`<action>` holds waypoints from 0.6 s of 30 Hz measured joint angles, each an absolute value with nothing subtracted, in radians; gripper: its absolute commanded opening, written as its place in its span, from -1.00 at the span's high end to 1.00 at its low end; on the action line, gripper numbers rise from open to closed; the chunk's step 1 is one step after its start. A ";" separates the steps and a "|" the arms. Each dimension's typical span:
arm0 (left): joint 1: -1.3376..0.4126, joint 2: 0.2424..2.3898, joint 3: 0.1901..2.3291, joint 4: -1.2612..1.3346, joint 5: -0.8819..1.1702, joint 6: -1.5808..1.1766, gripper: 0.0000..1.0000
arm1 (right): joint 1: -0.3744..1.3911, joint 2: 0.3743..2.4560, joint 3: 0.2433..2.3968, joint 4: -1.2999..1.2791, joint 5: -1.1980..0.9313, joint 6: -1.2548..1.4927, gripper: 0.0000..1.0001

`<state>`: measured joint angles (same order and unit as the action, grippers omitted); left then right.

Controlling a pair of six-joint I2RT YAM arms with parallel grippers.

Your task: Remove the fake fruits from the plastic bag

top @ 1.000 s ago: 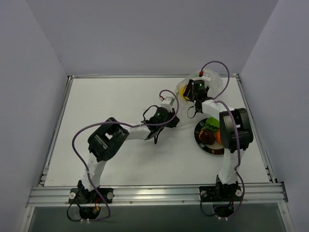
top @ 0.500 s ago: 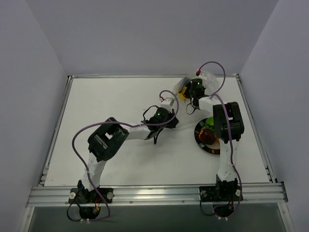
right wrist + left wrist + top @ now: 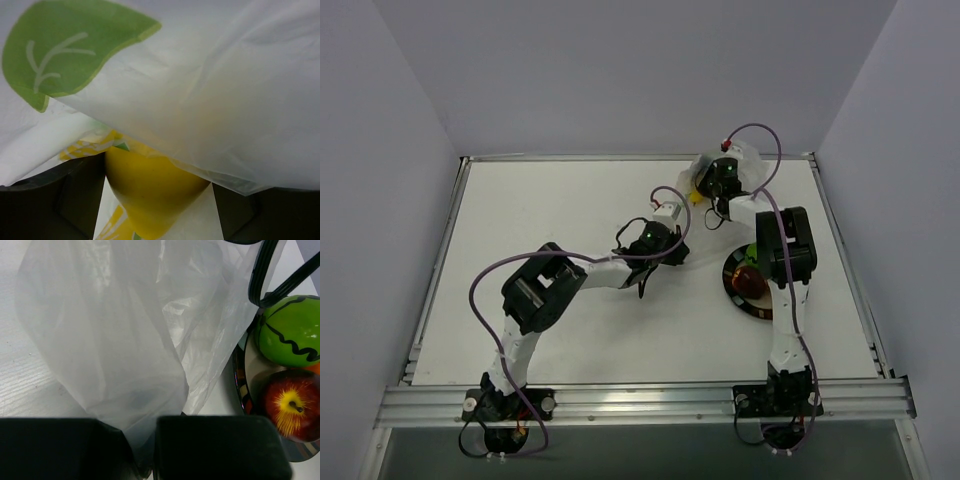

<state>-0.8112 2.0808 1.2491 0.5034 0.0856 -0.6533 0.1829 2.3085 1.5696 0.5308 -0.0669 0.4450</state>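
The clear plastic bag [image 3: 745, 165] with green leaf marks lies at the far right of the table. My left gripper [image 3: 676, 208] is shut on a fold of the bag [image 3: 115, 340], which runs down between its fingers [image 3: 215, 445]. My right gripper [image 3: 708, 185] is inside the bag's mouth, its jaws closed against both sides of the yellow fruit [image 3: 155, 195], under a layer of bag [image 3: 215, 90]. The yellow fruit [image 3: 697, 197] shows at the bag's left edge. The green fruit [image 3: 290, 330] and dark red fruit [image 3: 290, 405] lie on the plate, with a sliver of orange fruit [image 3: 314, 368].
The round black-rimmed plate [image 3: 735, 295] sits right of centre, partly under my right arm's forearm [image 3: 785, 250]. Low rails run along the table's edges and grey walls stand close behind and beside it. Purple cables loop over both arms.
My right arm has folded in and its gripper has moved left and further into the bag's mouth. The left arm has held still on the bag.
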 measured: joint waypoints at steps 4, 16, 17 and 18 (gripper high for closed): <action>-0.811 2.081 1.268 0.489 0.078 -0.643 0.95 | 0.183 2.223 1.458 0.531 -0.078 0.437 0.32; -0.808 2.081 1.374 0.458 0.043 -0.632 0.95 | 0.197 1.770 1.114 0.497 -0.077 0.437 0.31; -0.808 2.081 1.374 0.457 0.043 -0.632 0.95 | 0.204 1.744 1.094 0.497 -0.054 0.435 0.31; -0.808 2.081 1.374 0.457 0.043 -0.632 0.95 | 0.211 1.722 1.078 0.493 -0.024 0.432 0.31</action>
